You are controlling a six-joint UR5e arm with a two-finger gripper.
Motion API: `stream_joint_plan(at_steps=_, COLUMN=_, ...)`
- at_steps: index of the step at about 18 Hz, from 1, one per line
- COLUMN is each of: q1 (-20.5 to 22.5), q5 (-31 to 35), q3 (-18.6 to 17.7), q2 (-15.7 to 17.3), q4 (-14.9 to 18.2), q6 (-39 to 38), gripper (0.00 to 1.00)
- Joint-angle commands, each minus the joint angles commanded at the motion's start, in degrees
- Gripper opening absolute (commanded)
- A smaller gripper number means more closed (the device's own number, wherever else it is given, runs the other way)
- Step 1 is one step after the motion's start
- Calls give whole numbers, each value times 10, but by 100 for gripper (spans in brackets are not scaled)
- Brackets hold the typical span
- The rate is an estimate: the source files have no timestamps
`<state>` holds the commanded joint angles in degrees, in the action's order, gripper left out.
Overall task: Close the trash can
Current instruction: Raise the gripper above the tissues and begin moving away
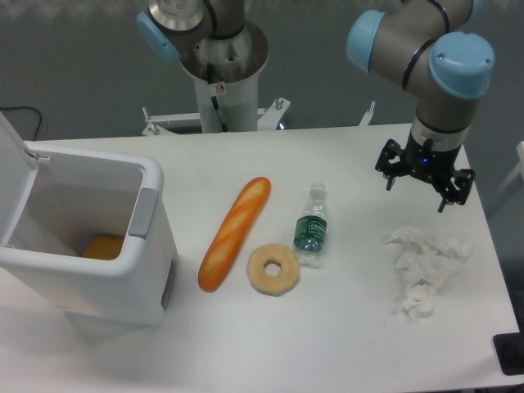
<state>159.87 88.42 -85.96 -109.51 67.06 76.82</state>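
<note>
Pincer (425, 182) spread, empty, hovering near counter's (344, 336) right edge above crumpled white tissue (424, 268). Large white boxy plastic trash can (98, 246) at left edge, lid up, orange item (103, 246) inside.

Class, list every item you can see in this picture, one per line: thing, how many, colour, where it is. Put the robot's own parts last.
trash can: 1, white with a grey front latch, left on the table, lid up
orange item: 1, orange, inside the trash can at the bottom
baguette: 1, golden orange, centre of the table, lying diagonally
bagel: 1, pale tan, beside the baguette's lower end
water bottle: 1, clear with a green label, lying right of the baguette
crumpled paper: 1 heap, white, right side of the table
table: 1, white
arm: 1, grey with light blue caps, upper right
end effector: 1, black, above the crumpled paper, fingers apart
</note>
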Motion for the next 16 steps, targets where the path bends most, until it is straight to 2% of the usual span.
stream_joint_plan(at_steps=7, q1=-3, q5=-5, q3=-11, q2=8, q4=0, q6=-7, gripper=100)
stream_joint_plan(at_steps=13, q1=-5, q5=-5, q3=-45, q2=68, q4=0, q6=-37, gripper=100)
stream_joint_plan(at_steps=16, q1=-19, q5=-23, q3=-68, q2=109, q4=-13, q6=-107, gripper=100)
